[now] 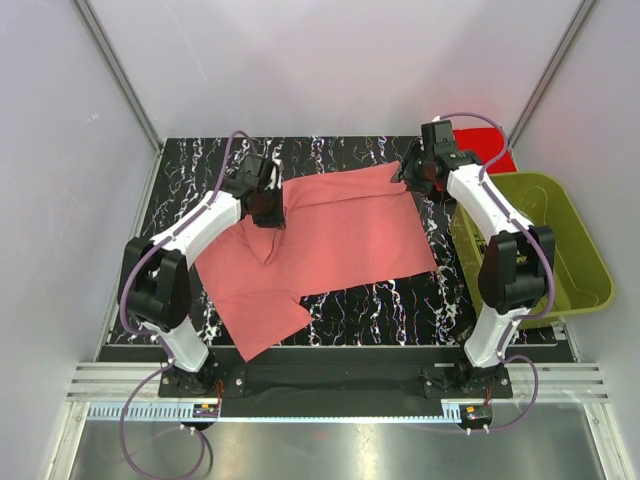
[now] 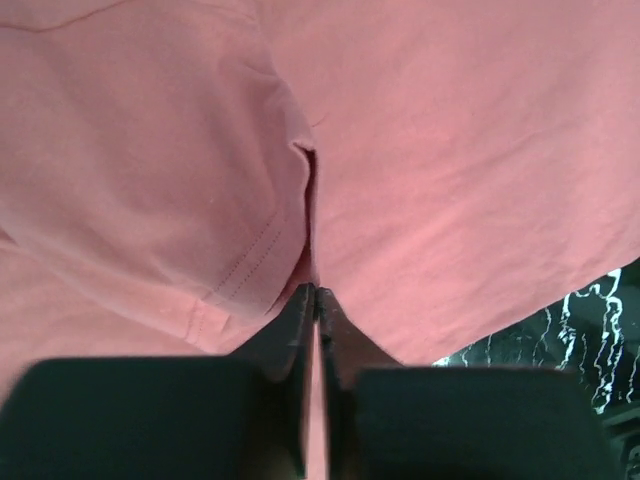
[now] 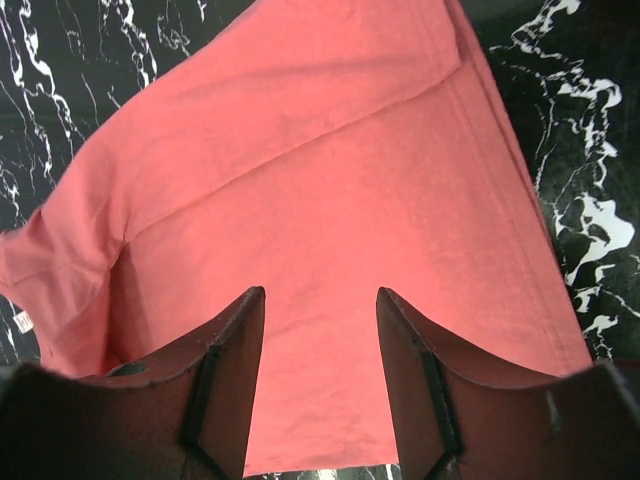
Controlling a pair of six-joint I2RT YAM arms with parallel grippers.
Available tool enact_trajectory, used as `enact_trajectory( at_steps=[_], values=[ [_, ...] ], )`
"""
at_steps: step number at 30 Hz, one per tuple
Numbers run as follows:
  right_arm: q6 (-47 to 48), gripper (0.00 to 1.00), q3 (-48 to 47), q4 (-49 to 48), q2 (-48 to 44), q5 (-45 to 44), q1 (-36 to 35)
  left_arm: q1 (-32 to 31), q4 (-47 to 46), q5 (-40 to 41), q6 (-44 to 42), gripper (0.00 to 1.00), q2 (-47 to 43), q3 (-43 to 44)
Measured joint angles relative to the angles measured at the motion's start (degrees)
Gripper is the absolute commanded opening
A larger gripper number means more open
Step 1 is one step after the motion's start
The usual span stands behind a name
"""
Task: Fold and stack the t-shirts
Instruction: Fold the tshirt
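- Overhead, the salmon-pink t-shirt [image 1: 340, 235] lies spread and rumpled across the middle of the black, white-veined bench [image 1: 370, 300], with one corner trailing toward the near left edge.
- At the shirt's far left side, the left tool [image 2: 315, 292] is pressed together on a raised fold of the pink cloth, and a ridge of fabric runs away from its tips.
- Over the shirt's far right corner, the right tool [image 3: 320, 295] hangs with its fingers apart and nothing between them; whether they touch the cloth cannot be told.
- At far right, the red t-shirt [image 1: 487, 150] sits partly hidden behind the right arm, just beyond the far rim of the olive-green basket [image 1: 575, 290].
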State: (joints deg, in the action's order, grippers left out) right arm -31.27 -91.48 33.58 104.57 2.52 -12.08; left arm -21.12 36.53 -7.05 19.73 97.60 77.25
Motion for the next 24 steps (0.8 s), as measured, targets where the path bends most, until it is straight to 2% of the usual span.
enact_trajectory(
  at_steps=[1, 2, 7, 11, 16, 19, 22, 24],
  values=[
    [0.0, 0.56, 0.2, 0.0, -0.2, 0.2, -0.1, -0.2, 0.5, 0.3, 0.7, 0.38, 0.0, -0.1],
    [0.0, 0.56, 0.5, -0.1, -0.3, 0.4, -0.4, -0.3, 1.0, 0.5, 1.6, 0.42, 0.2, -0.4],
    [-0.3, 0.57, 1.1, -0.2, -0.3, 2.1, -2.6, -0.3, 4.0, 2.4, 3.7, 0.54, 1.4, -1.0],
    [-2.0, 0.59, 1.1, -1.9, -0.2, 3.6, -6.4, 2.0, 5.2, 2.9, 3.8, 0.56, 1.0, -1.0],
    [-4.8, 0.58, -1.2, -6.6, 5.3, 5.1, -13.9, 12.8, 4.2, 2.8, 3.6, 0.51, -0.1, -1.1],
    [-4.1, 0.57, -1.9, -10.0, 10.1, 8.3, -17.5, 20.0, -0.9, 2.2, 3.7, 0.51, -0.7, -4.4],
    [-1.9, 0.58, -3.8, -11.7, 15.7, 12.2, -20.1, 24.5, -2.8, 0.4, 3.7, 0.54, 0.0, -6.9],
    [-0.9, 0.59, -4.8, -12.2, 18.6, 14.8, -20.6, 25.3, -3.9, -0.5, 3.4, 0.56, 1.7, -6.6]
  ],
)
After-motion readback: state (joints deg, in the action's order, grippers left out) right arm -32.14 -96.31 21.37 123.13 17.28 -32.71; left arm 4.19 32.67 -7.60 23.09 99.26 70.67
